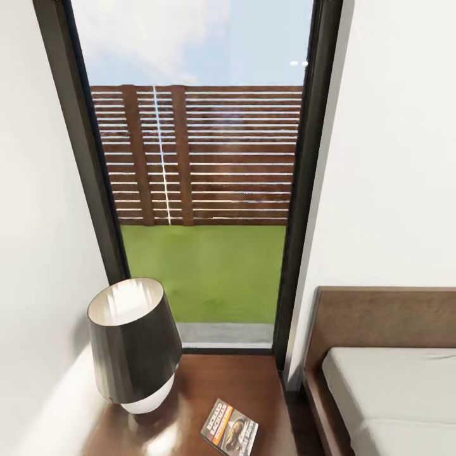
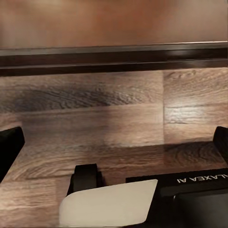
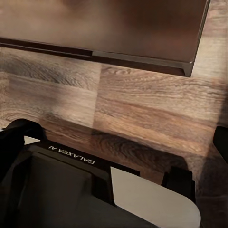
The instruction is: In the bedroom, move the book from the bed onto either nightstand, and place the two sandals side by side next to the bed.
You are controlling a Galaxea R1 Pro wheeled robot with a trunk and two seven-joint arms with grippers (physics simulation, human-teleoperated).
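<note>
One book (image 1: 229, 428) lies flat on the glossy top of the nightstand (image 1: 202, 386) at the bottom centre of the head view, just right of a lamp (image 1: 134, 345) with a dark shade and white base. Its cover shows white lettering, an orange stripe and a yellowish picture; the words are too small to read here. The bed (image 1: 386, 380), with its brown headboard and off-white mattress, sits at the lower right, beside the nightstand. Behind, a tall dark-framed window (image 1: 202, 190) shows a slatted fence and grass.

In the left wrist view, the left gripper's fingers (image 2: 9, 147) sit at the far left and right edges of the frame, spread wide with nothing between them, pointed down at wood-plank floor (image 2: 114, 118). Part of the robot's body below bears "GALAXEA AI" lettering, partly cut off.

In the right wrist view, the right gripper's fingers (image 3: 16, 137) likewise stand wide apart and empty above the floor, with "GALAXEA AI" readable on the robot's base (image 3: 71, 156).
</note>
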